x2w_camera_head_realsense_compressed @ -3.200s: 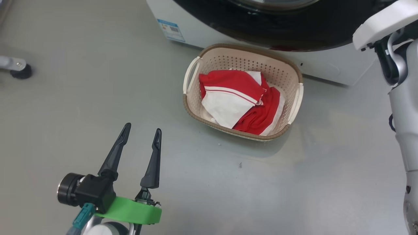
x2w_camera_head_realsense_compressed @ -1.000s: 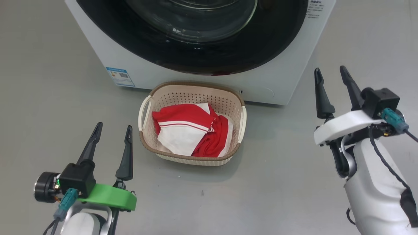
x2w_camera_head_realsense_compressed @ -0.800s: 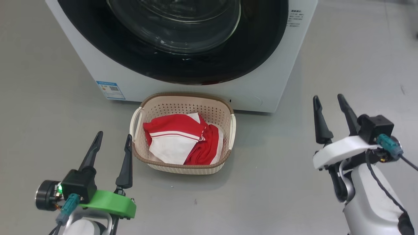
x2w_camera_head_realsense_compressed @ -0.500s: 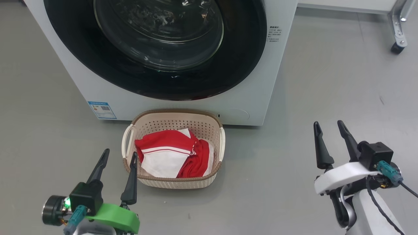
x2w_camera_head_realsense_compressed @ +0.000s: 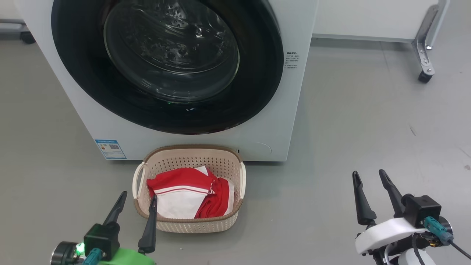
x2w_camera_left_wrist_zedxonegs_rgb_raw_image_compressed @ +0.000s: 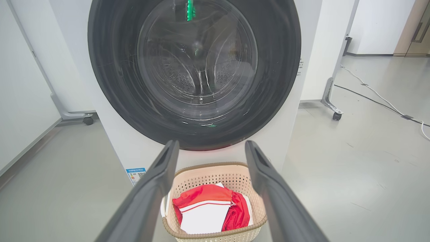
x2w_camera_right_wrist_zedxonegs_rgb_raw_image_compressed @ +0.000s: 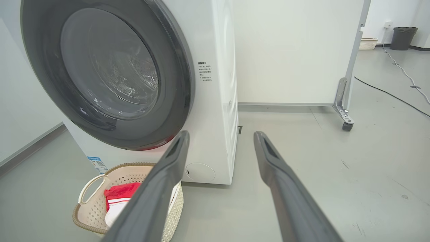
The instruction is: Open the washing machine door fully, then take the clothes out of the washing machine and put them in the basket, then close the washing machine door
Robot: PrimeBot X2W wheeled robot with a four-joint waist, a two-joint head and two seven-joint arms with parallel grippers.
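Here, the clothes [x2w_camera_head_realsense_compressed: 187,193] are seen heaped in the basket [x2w_camera_head_realsense_compressed: 189,225], which is set on the floor [x2w_camera_head_realsense_compressed: 349,129] just before the washing machine [x2w_camera_head_realsense_compressed: 290,121].
The red and white fabric is judged soft, light and limp, best pinched at a raised fold rather than a flat panel. The washing machine door [x2w_camera_head_realsense_compressed: 257,84] is seen shut flush, its glossy black rim likely slippery. The left gripper [x2w_camera_head_realsense_compressed: 139,195] is held spread and empty just beside the basket; the right gripper [x2w_camera_head_realsense_compressed: 368,172], likewise spread and empty, is placed well apart.
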